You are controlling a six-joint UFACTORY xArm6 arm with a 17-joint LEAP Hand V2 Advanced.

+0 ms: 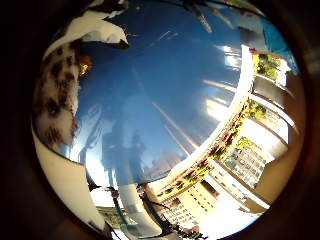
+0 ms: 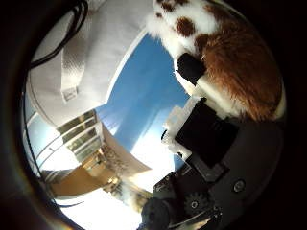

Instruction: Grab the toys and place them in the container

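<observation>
Plush toy (image 1: pixel 56 92), white fur with dark brown spots, sits close against the palm at one edge of the little-finger-side view, over a glossy blue surface (image 1: pixel 165 90) that takes up most of that view. A white finger part with a dark tip lies against the toy's upper end. Reflections and streaks of light run across the blue. A white rim (image 1: pixel 235 115) borders the blue surface; beyond it, greenery and pale buildings in bright light. In the thumb-side view, a white cloth container (image 2: pixel 91 62) with a long strap on its wall stands on the same blue surface, apart from the toy. Further across, the same toy fills a corner of that view, here white with brown patches and a large rust-brown area, very near the camera. The hand (image 2: pixel 201 134), white and black parts with a small gear showing, has a black fingertip (image 2: pixel 190 67) pressed into the fur and a white segment lying along it; fingers look curled onto the toy, pinching it against the palm
</observation>
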